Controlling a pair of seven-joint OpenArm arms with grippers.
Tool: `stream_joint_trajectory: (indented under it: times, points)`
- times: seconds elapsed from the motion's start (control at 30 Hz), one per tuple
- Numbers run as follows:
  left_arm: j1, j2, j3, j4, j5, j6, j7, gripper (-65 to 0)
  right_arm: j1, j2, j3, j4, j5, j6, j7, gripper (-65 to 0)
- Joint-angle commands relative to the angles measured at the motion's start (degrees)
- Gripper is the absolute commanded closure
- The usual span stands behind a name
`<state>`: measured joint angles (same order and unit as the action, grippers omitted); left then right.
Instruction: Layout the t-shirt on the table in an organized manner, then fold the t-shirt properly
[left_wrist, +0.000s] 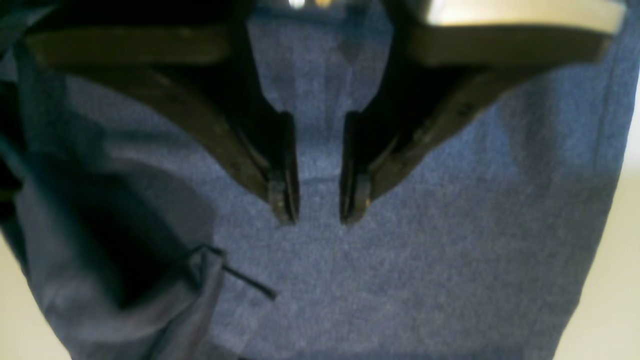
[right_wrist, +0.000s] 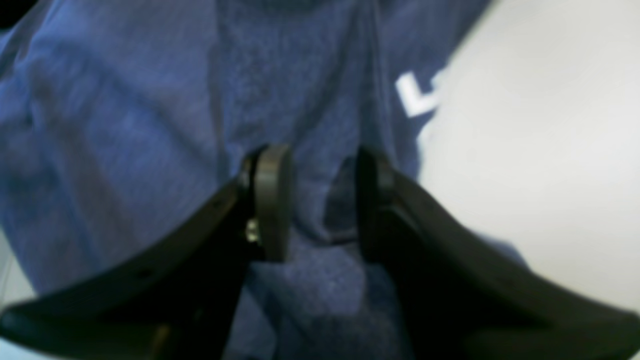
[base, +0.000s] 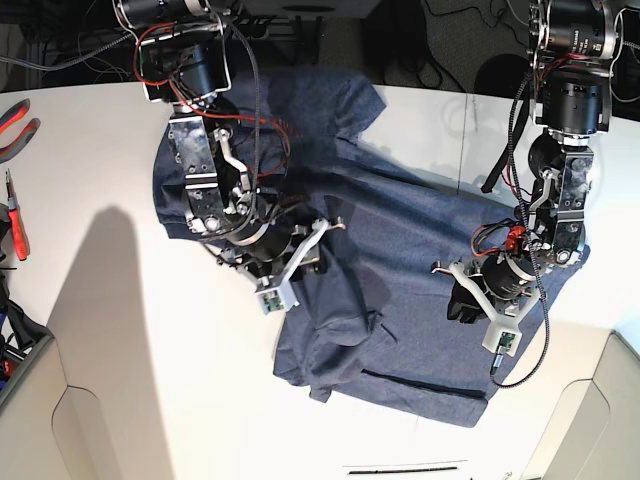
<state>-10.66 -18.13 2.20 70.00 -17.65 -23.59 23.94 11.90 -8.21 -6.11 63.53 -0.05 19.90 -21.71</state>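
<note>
The t-shirt (base: 400, 270) lies rumpled on the table (base: 110, 330); red-handled pliers (base: 15, 120) sit well apart; left hand (left_wrist: 320, 210) and right hand (right_wrist: 322, 200) hover agape over cloth.

One t-shirt (base: 400, 250), one table (base: 110, 330), two pincers.

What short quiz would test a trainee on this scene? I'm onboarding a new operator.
1. True or false: the t-shirt already lies folded into a neat rectangle.
2. Which wrist view shows a small white patch at the cloth's edge? A) left wrist B) right wrist
3. Fill in: in the base view, the red-handled tool lies at the table's ___ edge.

Key: 1. false, it is spread out and rumpled; 2. B; 3. left
</note>
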Motion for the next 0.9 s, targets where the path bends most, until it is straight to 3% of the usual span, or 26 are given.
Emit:
stream_joint_trajectory:
  times: [0.0, 0.27, 0.63, 0.77, 0.87]
  points:
    - [-1.4, -0.6, -0.3, 0.9, -0.6, 0.0, -1.4, -18.0, 0.5, -0.4, -1.2, 1.0, 0.5, 0.5, 0.9, -21.6]
    - [-1.4, -0.6, -0.3, 0.9, -0.6, 0.0, -1.4, -18.0, -0.9, -0.5, -7.2, 1.7, 0.5, 0.5, 0.9, -21.7]
    - [-1.4, -0.6, -0.3, 0.9, -0.6, 0.0, -1.4, -18.0, -0.3, -0.5, -7.6, 10.4, 0.5, 0.4, 6.4, -21.7]
    - [-1.4, -0.6, -0.3, 0.9, -0.6, 0.0, -1.4, -18.0, 0.2, -0.5, -7.6, 10.2, -3.6, -2.3, 6.3, -21.8]
    - [-1.4, -0.6, -0.3, 0.9, -0.6, 0.0, -1.5, -18.0, 0.2, -0.4, -7.6, 9.0, -5.6, -4.1, 6.6, -26.3]
